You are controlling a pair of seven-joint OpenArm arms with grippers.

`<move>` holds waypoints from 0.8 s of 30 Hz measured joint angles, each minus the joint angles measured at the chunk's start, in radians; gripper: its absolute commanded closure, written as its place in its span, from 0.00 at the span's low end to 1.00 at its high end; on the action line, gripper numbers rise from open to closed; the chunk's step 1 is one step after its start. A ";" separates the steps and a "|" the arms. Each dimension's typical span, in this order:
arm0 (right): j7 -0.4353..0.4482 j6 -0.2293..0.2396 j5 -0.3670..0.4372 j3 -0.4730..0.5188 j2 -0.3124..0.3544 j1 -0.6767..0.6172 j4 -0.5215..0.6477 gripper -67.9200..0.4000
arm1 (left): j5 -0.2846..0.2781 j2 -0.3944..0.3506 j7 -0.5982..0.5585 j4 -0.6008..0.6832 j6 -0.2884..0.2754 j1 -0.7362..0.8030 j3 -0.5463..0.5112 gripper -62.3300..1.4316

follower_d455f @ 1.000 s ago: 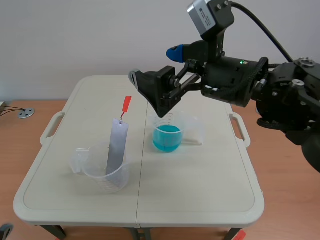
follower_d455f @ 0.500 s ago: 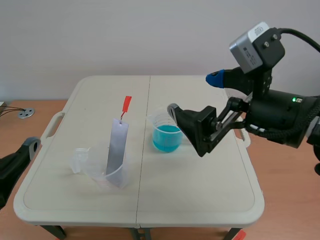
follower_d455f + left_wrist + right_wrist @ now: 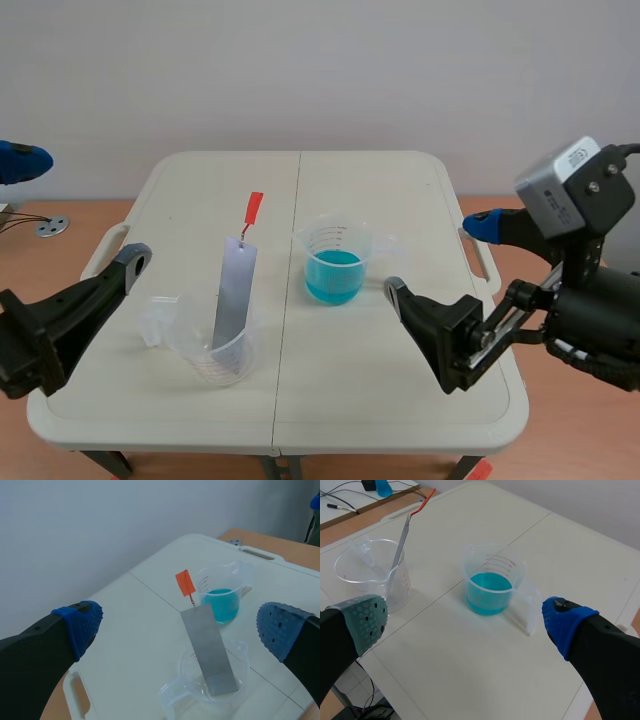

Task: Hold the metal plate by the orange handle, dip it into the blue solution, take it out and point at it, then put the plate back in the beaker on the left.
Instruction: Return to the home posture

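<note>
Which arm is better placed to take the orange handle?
Probably left. The open left gripper faces the orange handle, the metal plate standing straight ahead of it; the right gripper is beyond the blue solution, farther from the plate.

A cream plastic folding table with rounded corners [image 3: 400, 400] is pictured, divided by a centre seam [image 3: 283, 340] and fitted with moulded side handles [image 3: 104, 252]. A clear plastic measuring beaker [image 3: 190, 345] is set at 8 o'clock from the table's middle, and a clear plastic beaker of blue liquid [image 3: 334, 265] at 2 o'clock, just beyond the seam.
</note>
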 measured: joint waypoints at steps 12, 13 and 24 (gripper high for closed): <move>0.010 -0.071 0.000 0.000 0.038 -0.061 0.045 0.05 | 0.000 0.034 -0.007 0.103 0.002 0.159 0.000 0.00; 0.010 -0.071 0.000 0.000 0.038 -0.061 0.045 0.05 | 0.000 0.047 -0.007 0.103 0.001 0.163 0.000 0.00; 0.006 -0.071 0.000 0.000 0.038 -0.061 0.045 0.05 | 0.000 0.072 -0.003 0.100 0.001 0.166 0.000 0.00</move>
